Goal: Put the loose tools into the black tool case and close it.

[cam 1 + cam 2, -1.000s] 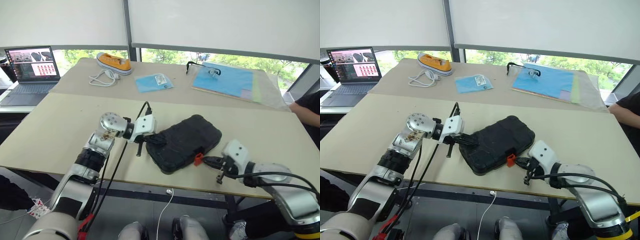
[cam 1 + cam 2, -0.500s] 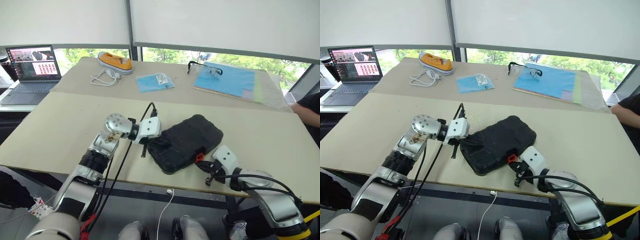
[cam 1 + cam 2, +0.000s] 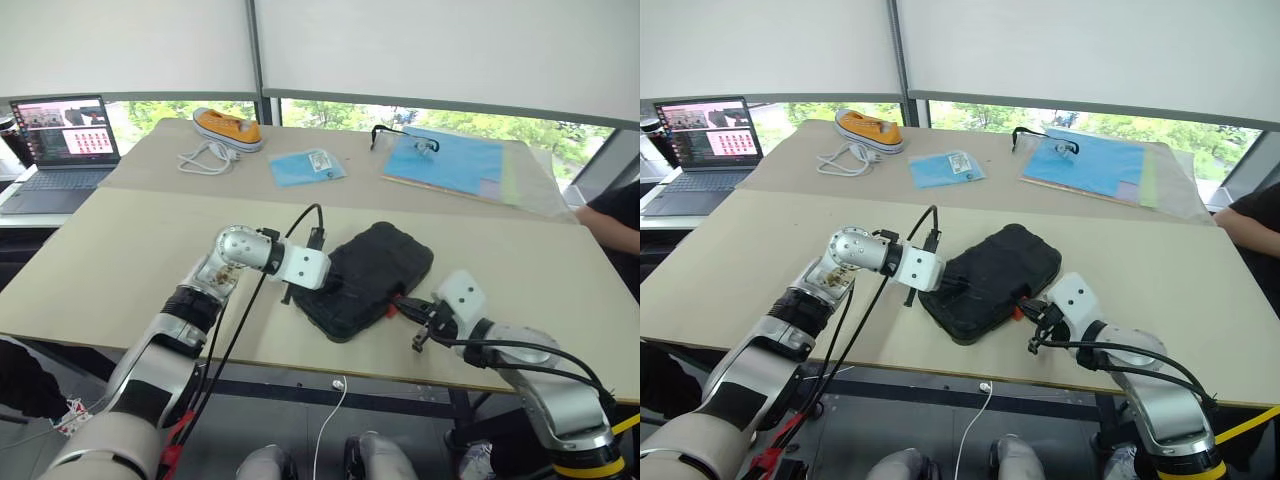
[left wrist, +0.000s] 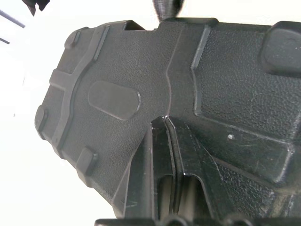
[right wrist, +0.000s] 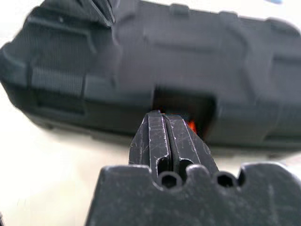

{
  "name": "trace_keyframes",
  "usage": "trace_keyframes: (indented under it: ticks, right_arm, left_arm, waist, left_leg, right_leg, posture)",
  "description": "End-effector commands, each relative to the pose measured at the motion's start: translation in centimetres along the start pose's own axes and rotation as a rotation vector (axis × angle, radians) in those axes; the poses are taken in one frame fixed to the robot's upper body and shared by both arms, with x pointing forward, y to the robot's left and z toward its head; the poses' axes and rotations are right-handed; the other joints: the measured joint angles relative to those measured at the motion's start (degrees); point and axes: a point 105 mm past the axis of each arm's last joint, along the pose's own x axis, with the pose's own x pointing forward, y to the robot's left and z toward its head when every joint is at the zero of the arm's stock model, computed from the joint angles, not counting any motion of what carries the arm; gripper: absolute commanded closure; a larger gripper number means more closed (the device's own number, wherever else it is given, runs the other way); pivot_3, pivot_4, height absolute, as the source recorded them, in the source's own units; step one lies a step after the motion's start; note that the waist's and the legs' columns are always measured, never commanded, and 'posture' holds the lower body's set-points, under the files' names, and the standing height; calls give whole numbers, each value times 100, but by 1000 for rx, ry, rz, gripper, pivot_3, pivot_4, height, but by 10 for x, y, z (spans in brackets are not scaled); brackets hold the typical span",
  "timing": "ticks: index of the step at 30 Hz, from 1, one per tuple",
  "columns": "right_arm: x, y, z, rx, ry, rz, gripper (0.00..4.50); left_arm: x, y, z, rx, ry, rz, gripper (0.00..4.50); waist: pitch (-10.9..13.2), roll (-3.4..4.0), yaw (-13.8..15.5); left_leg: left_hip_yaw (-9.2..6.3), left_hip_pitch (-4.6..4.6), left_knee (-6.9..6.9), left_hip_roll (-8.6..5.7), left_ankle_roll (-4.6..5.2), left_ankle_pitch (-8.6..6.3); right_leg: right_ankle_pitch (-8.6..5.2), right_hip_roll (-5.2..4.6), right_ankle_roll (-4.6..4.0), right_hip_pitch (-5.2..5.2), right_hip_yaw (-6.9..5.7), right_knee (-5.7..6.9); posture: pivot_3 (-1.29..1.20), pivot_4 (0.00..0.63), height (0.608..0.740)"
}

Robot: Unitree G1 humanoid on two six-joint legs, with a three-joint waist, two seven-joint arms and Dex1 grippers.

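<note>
The black tool case (image 3: 372, 278) lies closed on the near table, skewed, its textured lid up. My left gripper (image 3: 325, 284) is shut and its fingertips press on the lid near the case's left end; the left wrist view shows the shut fingers (image 4: 165, 155) resting on the lid (image 4: 225, 80). My right gripper (image 3: 405, 306) is shut too, its tips at the case's front edge where the orange latch (image 5: 192, 125) sits in a recess. In the right wrist view the fingers (image 5: 164, 141) point straight at that recess. No loose tools are in view.
A laptop (image 3: 60, 140) stands at the far left. On the back table lie an orange shoe (image 3: 228, 127), a white cable (image 3: 205, 158), a blue packet (image 3: 308, 165) and blue sheets (image 3: 450, 160). A person's arm (image 3: 612, 222) shows at the right edge.
My left wrist has rolled and the gripper now bears down on the lid. My right gripper was already at the latch and has moved in, pushing it toward the case's front edge.
</note>
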Motion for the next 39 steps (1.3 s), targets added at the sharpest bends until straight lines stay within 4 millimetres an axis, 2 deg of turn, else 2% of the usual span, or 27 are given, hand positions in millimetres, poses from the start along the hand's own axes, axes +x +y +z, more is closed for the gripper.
trace_keyframes:
  ticks: [1, 7, 8, 11, 19, 22, 25, 26, 39]
  right_arm:
    - [-14, 1, -4, 51, 11, 14, 3777]
    - [-9, -6, -14, 122, 21, -13, 1640]
    - [-6, -6, -16, 140, 18, -9, 1417]
    - [0, -6, -17, 184, 4, 6, 1417]
    - [12, -11, -25, 207, 3, -2, 1417]
    - [12, -12, -23, 203, -17, 12, 2147]
    - [10, -10, -21, 191, -25, 32, 3118]
    - [9, -9, -21, 188, -26, 34, 3239]
    - [-13, -8, -15, 123, -15, 29, 3239]
  left_arm:
    - [9, -38, -29, -83, 109, -161, 4500]
    - [7, -34, -29, -79, 106, -156, 4500]
    - [7, -33, -28, -78, 106, -154, 4500]
    - [7, -31, -28, -74, 107, -150, 4500]
    - [5, -29, -28, -68, 109, -140, 4500]
    - [4, -29, -28, -67, 109, -138, 4500]
    - [4, -28, -29, -69, 110, -134, 4500]
    - [4, -28, -29, -70, 111, -133, 4500]
    - [5, -29, -29, -70, 110, -129, 4500]
  waist:
    - [-17, -3, 36]
    - [-48, -8, 33]
    - [-49, -7, 30]
    - [-52, -5, 34]
    - [-62, -6, -32]
    - [-63, -6, -53]
    - [-66, 0, -49]
    - [-66, 1, -48]
    - [-66, 1, 0]
  left_leg:
    - [-1, -1, 0, 0, -2, 1]
    - [5, -10, 0, -3, 5, -3]
    - [3, -11, 0, -2, 8, -5]
    - [0, -13, -3, -2, 30, -17]
    - [3, -15, -3, -1, 16, -10]
    - [1, -13, -3, -1, 34, -20]
    - [1, -15, -3, -2, 34, -20]
    - [0, -16, -3, -1, 27, -16]
    - [1, -23, -5, -2, 24, -15]
  right_leg:
    - [-2, 0, -2, 0, 0, -3]
    - [4, 1, 14, 2, 3, -30]
    - [5, 2, 16, 2, 2, -35]
    - [7, 1, 19, 2, 0, -40]
    - [12, 0, 26, 5, 2, -47]
    - [16, 0, 31, 6, 3, -47]
    - [16, -2, 31, 2, 2, -46]
    - [14, -2, 29, 2, 1, -46]
    - [13, -4, 27, 1, -1, -62]
  posture:
    - [0, 150, 718]
    - [0, 150, 718]
    - [0, 150, 718]
    - [0, 150, 718]
    - [0, 150, 718]
    - [0, 150, 718]
    - [0, 150, 718]
    - [0, 150, 718]
    - [0, 150, 718]
